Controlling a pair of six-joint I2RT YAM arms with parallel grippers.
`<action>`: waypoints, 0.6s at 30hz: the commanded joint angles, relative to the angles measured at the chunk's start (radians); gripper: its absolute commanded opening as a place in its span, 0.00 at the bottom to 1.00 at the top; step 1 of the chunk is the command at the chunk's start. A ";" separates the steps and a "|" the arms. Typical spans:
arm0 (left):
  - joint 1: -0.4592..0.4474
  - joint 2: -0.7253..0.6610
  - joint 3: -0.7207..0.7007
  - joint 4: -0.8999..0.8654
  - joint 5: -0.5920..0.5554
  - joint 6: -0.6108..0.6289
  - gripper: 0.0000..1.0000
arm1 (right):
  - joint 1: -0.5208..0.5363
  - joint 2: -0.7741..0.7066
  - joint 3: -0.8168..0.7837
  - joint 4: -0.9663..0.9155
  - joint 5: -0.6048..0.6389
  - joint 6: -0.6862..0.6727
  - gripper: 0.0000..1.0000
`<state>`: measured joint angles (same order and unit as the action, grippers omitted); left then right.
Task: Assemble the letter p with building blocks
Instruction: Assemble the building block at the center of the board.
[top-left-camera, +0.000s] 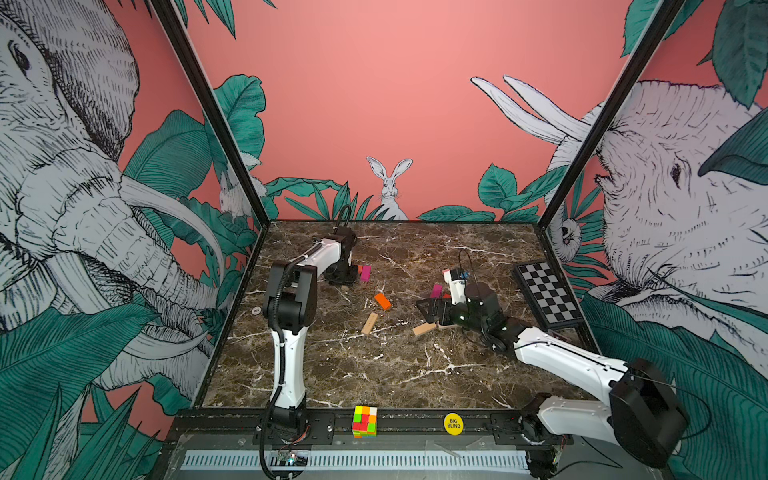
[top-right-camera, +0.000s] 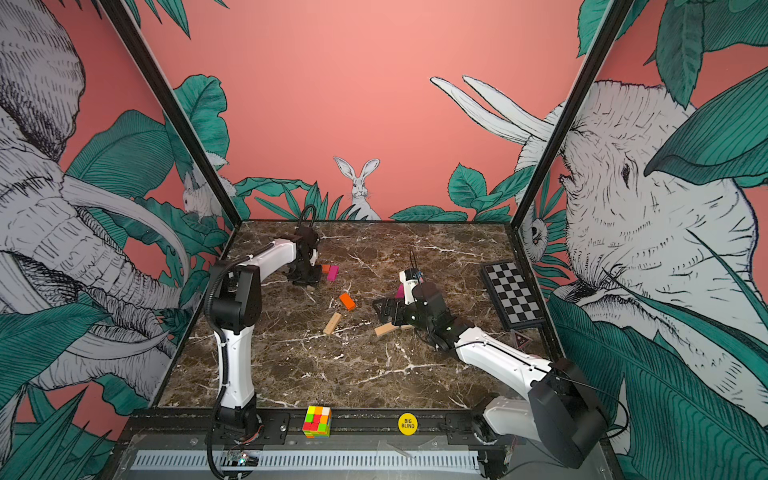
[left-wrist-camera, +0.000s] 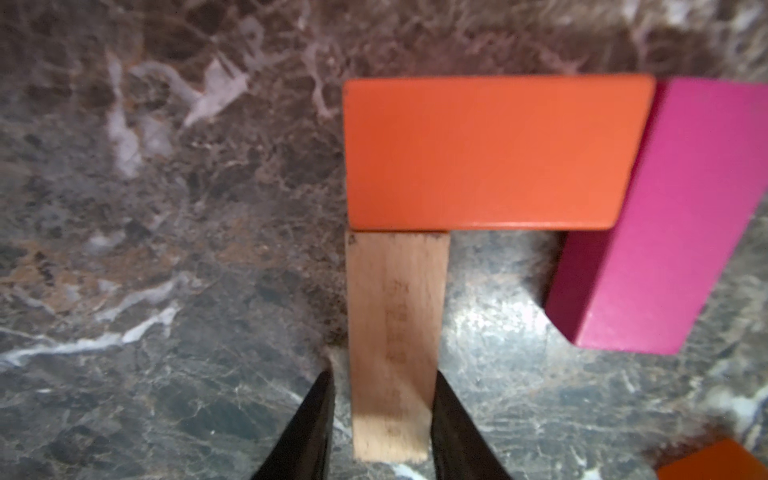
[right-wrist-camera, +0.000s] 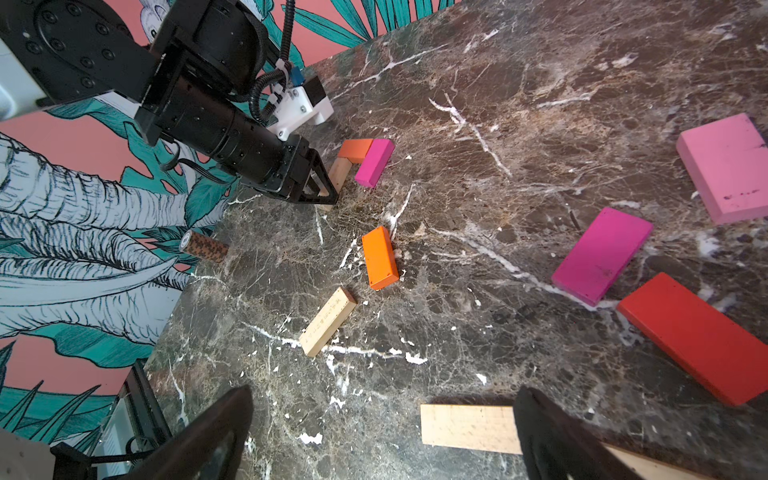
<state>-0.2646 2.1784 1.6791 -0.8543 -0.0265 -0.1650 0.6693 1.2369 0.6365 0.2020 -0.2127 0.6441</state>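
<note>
In the left wrist view a tan block (left-wrist-camera: 390, 345) lies on the marble, its far end against an orange block (left-wrist-camera: 486, 153). A magenta block (left-wrist-camera: 673, 224) meets the orange one's other end at an angle. My left gripper (left-wrist-camera: 383, 376) straddles the tan block's near end, open, with a gap at one finger. In a top view it sits far left (top-left-camera: 341, 280). My right gripper (right-wrist-camera: 384, 392) hovers wide open and holds nothing. A second tan block (right-wrist-camera: 467, 428) lies beside one of its fingers. Loose orange (top-left-camera: 382, 301) and tan (top-left-camera: 369, 323) blocks lie mid-table.
Red (right-wrist-camera: 698, 340), magenta (right-wrist-camera: 602, 255) and pink (right-wrist-camera: 727, 166) blocks lie by the right arm. A checkerboard (top-left-camera: 548, 293) is at the right edge. A puzzle cube (top-left-camera: 364, 421) and a yellow disc (top-left-camera: 453, 424) sit on the front rail. A brown cylinder (right-wrist-camera: 205, 246) lies at the left edge.
</note>
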 joint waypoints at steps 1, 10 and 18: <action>0.001 0.021 -0.052 0.009 0.027 -0.010 0.43 | 0.009 0.002 0.012 0.029 0.016 0.003 0.98; 0.001 -0.072 -0.125 0.038 0.067 0.012 0.53 | 0.013 0.003 0.038 -0.021 0.038 -0.030 0.98; 0.001 -0.199 -0.157 0.032 0.089 0.022 0.54 | 0.013 0.022 0.085 -0.087 0.044 -0.047 0.98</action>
<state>-0.2611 2.0708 1.5356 -0.7918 0.0380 -0.1486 0.6754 1.2434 0.6907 0.1406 -0.1898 0.6174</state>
